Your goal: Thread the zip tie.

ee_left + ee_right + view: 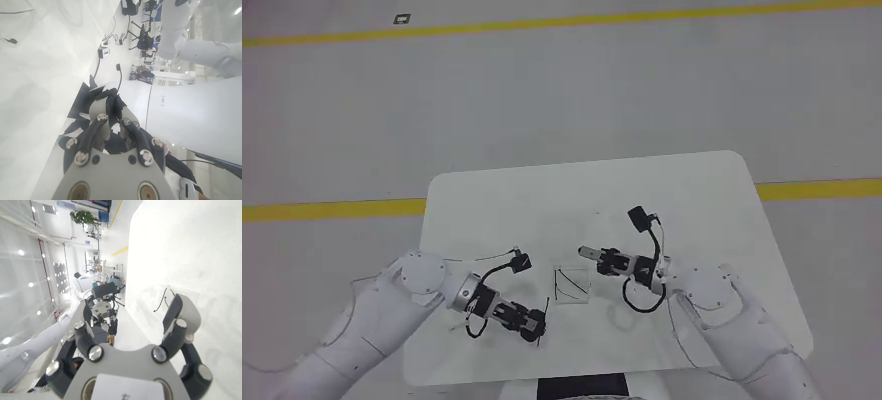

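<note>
My left gripper [539, 326] is near the table's front edge, shut on a thin black zip tie [119, 81]. The tie sticks out past the fingertips and ends in its small square head. In the top view this tie [546, 306] shows as a short black line by the gripper. My right gripper [130, 306] is open with nothing between its fingers; it hovers right of the table's middle [588, 253]. Between the two grippers lies a clear square sheet [572, 284] with more black zip ties [160, 302] on it.
The white table [682, 190] is bare toward the back and both sides. Its front edge runs close behind the left gripper. Black cables loop off both wrists [647, 235].
</note>
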`<state>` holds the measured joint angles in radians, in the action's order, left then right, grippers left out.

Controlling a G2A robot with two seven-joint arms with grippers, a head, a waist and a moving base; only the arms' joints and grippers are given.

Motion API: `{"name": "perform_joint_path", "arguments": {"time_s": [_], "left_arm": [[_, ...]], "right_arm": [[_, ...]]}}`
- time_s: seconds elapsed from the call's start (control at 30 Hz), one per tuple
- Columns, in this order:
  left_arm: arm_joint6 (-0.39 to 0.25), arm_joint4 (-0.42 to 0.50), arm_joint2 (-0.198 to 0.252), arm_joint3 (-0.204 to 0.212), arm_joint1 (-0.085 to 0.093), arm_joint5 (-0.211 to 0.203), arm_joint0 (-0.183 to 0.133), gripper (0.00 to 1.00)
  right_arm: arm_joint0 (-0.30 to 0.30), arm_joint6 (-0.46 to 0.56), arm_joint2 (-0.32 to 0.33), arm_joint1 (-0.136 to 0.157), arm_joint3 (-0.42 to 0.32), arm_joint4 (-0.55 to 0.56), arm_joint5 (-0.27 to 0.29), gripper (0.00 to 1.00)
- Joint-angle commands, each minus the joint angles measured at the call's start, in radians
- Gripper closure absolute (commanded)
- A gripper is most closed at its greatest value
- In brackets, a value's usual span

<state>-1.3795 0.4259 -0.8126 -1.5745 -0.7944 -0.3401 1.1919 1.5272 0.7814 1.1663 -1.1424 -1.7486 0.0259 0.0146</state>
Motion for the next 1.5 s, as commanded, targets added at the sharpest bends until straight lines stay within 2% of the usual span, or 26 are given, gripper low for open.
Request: {"name": "perform_joint_path", "arguments": {"time_s": [0.0,0.17,0.43,0.5,0.57,0.7,0.97,1.13,1.27,1.33,1.37,1.47], "left_arm": [[-0.011,0.025,0.000,-0.001,-0.001,0.000,0.002,1.00],[-0.011,0.044,-0.001,-0.010,0.001,0.000,0.009,1.00],[-0.008,0.032,-0.012,-0.018,0.002,0.000,0.012,1.00],[-0.008,0.032,-0.012,-0.018,0.002,0.000,0.012,1.00],[0.024,0.025,-0.003,-0.030,0.000,0.002,0.018,1.00],[0.026,0.045,0.004,-0.034,-0.002,0.000,0.019,1.00],[0.029,0.042,0.002,-0.039,-0.003,0.000,0.015,1.00],[0.029,0.042,0.002,-0.039,-0.003,0.000,0.015,1.00],[0.029,0.042,0.002,-0.039,-0.003,0.000,0.015,1.00],[0.029,0.042,0.002,-0.039,-0.003,0.000,0.015,1.00],[0.029,0.042,0.002,-0.039,-0.003,0.000,0.015,1.00],[0.029,0.042,0.002,-0.039,-0.003,0.000,0.015,1.00]], "right_arm": [[-0.007,0.043,-0.012,0.000,0.013,-0.019,0.019,0.00],[-0.041,0.152,-0.055,0.000,0.045,-0.057,0.055,0.00],[-0.041,0.152,-0.055,0.000,0.045,-0.057,0.055,0.00],[-0.040,0.150,-0.068,-0.001,0.041,-0.059,0.065,0.00],[-0.046,0.168,-0.085,-0.003,0.043,-0.093,0.080,0.00],[-0.069,0.191,-0.114,-0.007,0.053,-0.130,0.098,0.00],[-0.073,0.195,-0.117,-0.007,0.056,-0.129,0.101,0.00],[-0.070,0.197,-0.138,-0.008,0.051,-0.150,0.148,0.00],[-0.077,0.211,-0.150,-0.006,0.056,-0.155,0.163,0.00],[-0.078,0.212,-0.152,-0.005,0.055,-0.155,0.169,0.37],[-0.079,0.211,-0.153,-0.004,0.055,-0.156,0.171,0.50],[-0.080,0.210,-0.156,-0.002,0.055,-0.154,0.177,0.57]]}}
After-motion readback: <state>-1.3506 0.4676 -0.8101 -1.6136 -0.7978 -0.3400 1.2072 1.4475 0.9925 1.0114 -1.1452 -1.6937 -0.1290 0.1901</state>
